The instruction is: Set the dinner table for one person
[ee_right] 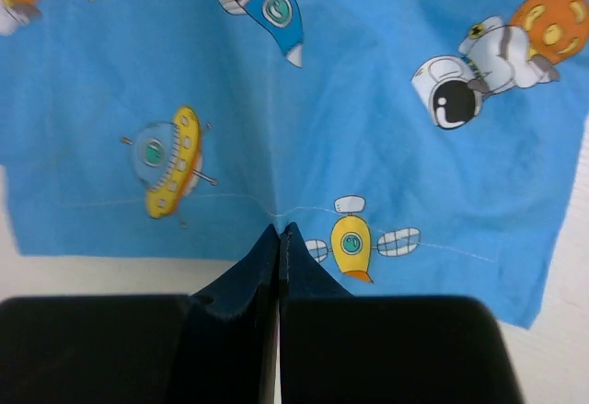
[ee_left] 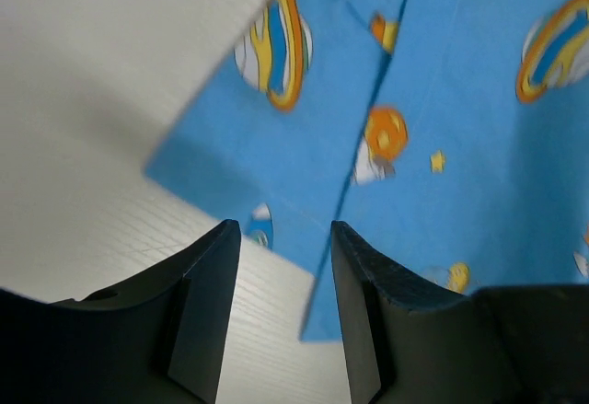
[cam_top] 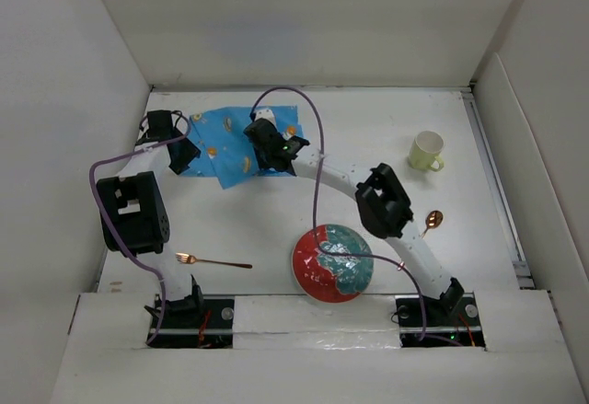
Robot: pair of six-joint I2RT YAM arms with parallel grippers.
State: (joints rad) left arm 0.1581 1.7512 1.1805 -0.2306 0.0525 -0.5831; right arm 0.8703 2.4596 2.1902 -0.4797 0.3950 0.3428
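Nearest me on the dinner table point(cam_top: 267, 225) lay a fork point(cam_top: 212, 260) and a plate point(cam_top: 333, 263); farther out, my left gripper point(ee_left: 285, 238) stood with jaws apart at the edge of the blue mat point(ee_left: 460, 146), and my right gripper point(ee_right: 279, 231) was closed, tips on it

Left arm point(cam_top: 133, 211) and right arm point(cam_top: 419, 257) alike: white tubular links between blocky black joint housings, a purple cable point(cam_top: 91, 178) looping along each, matte black wedge-shaped fingers point(ee_right: 239, 284), black bases point(cam_top: 173, 314) with red wiring
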